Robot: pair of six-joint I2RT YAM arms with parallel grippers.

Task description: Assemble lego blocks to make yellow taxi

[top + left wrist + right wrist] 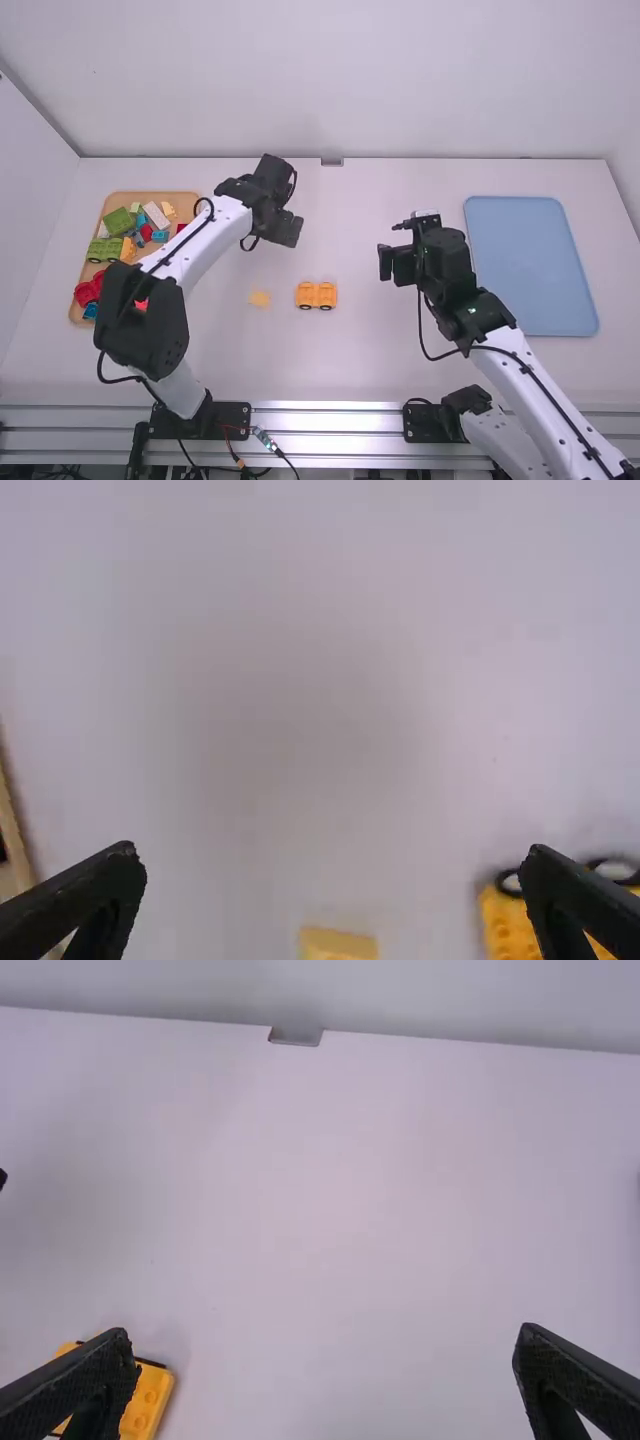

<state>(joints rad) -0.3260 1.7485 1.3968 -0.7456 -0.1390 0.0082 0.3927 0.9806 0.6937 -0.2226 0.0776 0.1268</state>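
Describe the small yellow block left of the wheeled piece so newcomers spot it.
High view: on the white table, find the tan tray at left. Right of it, before the wheeled piece, lies the block: smaller, paler, no wheels showing.

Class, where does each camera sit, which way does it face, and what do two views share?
High view: above and behind, looking forward and down on the table; left arm, right arm show.
Left wrist view: on that wrist, facing table; left gripper open.
Right wrist view: on that wrist, facing table and wall; right gripper open.
Both wrist views share the yellow wheeled piece.
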